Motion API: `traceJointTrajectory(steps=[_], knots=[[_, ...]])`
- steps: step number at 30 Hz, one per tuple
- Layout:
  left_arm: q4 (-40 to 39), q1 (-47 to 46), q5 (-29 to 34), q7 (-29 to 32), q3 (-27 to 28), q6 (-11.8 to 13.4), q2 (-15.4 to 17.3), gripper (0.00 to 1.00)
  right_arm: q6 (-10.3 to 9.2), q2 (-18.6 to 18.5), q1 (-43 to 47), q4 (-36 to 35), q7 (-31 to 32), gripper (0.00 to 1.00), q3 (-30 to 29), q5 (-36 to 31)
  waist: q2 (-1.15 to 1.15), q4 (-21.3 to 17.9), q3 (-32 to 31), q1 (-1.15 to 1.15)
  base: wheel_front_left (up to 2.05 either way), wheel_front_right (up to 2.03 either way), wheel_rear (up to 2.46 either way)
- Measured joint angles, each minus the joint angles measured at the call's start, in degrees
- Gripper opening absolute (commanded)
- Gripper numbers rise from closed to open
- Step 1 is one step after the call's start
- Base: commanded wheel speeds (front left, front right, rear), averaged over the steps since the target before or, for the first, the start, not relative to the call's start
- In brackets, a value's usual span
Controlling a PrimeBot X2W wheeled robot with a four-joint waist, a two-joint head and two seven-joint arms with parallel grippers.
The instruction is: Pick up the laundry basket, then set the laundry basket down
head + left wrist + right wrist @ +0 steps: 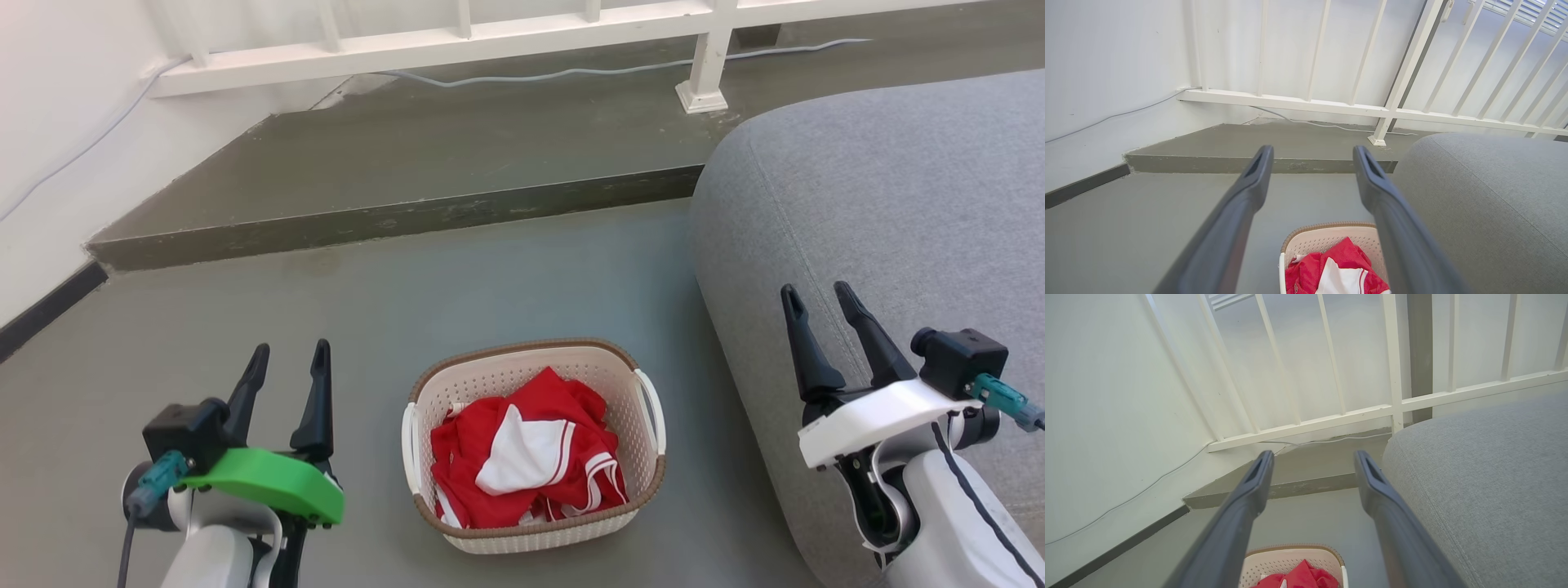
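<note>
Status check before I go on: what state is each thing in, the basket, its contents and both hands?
Cream-white perforated plastic laundry basket with brown rim: upright on the floor, not held.
Red and white clothing: crumpled inside the basket.
Left hand: open, empty, left of the basket.
Right hand: open, empty, right of the basket.

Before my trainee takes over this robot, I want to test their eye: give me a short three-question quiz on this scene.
1. True or false: the laundry basket stands on the floor, with nothing gripping it.
2. What lies in the basket? A) blue towels B) red and white clothing C) nothing
3. Fill in: the left gripper and the right gripper are both ____.
Key: 1 true; 2 B; 3 open.
</note>
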Motion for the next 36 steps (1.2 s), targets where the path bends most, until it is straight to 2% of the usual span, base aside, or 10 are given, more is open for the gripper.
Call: traceJointTrajectory(steps=[10,35,36], knots=[[-2.42,2.57,2.91,0.0,1.11,-0.01,-0.59,1.0,0.01,0.71,2.29,-1.7,0.0,1.0,-0.96,-1.63,0.0,0.22,-0.18,0.0,0.0,0.0,0.0],[-3.97,5.63,5.26,0.0,2.38,-0.7,-1.8,1.0,0.57,2.03,4.51,-2.85,0.0,1.0,-2.34,-4.03,0.0,-0.09,-0.34,0.0,0.0,0.0,0.0],[-3.97,5.63,5.3,0.0,2.41,-0.77,-1.81,0.0,0.57,2.07,4.51,-2.88,0.0,0.0,-2.42,-4.12,0.0,-0.08,-0.33,0.0,0.0,0.0,0.0]])
